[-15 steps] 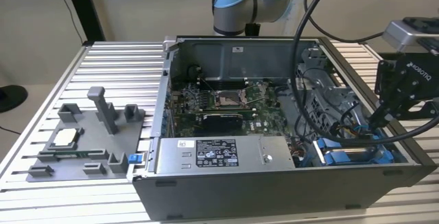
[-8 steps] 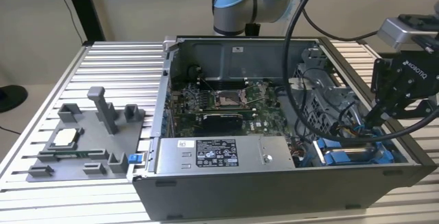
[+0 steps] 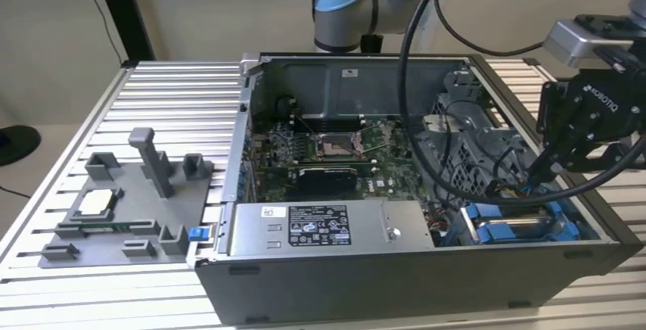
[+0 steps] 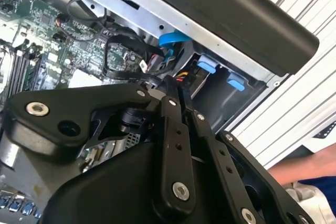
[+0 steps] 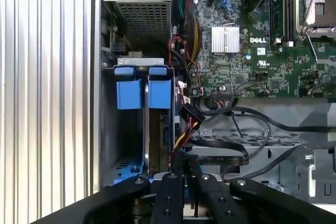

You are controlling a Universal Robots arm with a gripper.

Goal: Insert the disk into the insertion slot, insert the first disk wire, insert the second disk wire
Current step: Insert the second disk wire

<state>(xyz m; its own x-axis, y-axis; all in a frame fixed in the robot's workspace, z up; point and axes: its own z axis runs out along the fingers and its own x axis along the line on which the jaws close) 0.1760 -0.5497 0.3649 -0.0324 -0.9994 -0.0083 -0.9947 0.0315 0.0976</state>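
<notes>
Close against the case wall [image 5: 97, 103], with cables [image 5: 236, 114] crowding the other side, my claw [image 5: 185, 163] is pinched together, its tips at the red-and-yellow wire bundle [image 5: 181, 137] beside the disk [image 5: 156, 124], which stands on edge in the insertion slot [image 5: 122, 140], long axis at right angles to that wall.

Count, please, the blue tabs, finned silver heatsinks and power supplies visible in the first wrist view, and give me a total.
blue tabs: 2
finned silver heatsink: 1
power supply: 1
Total: 4
</notes>
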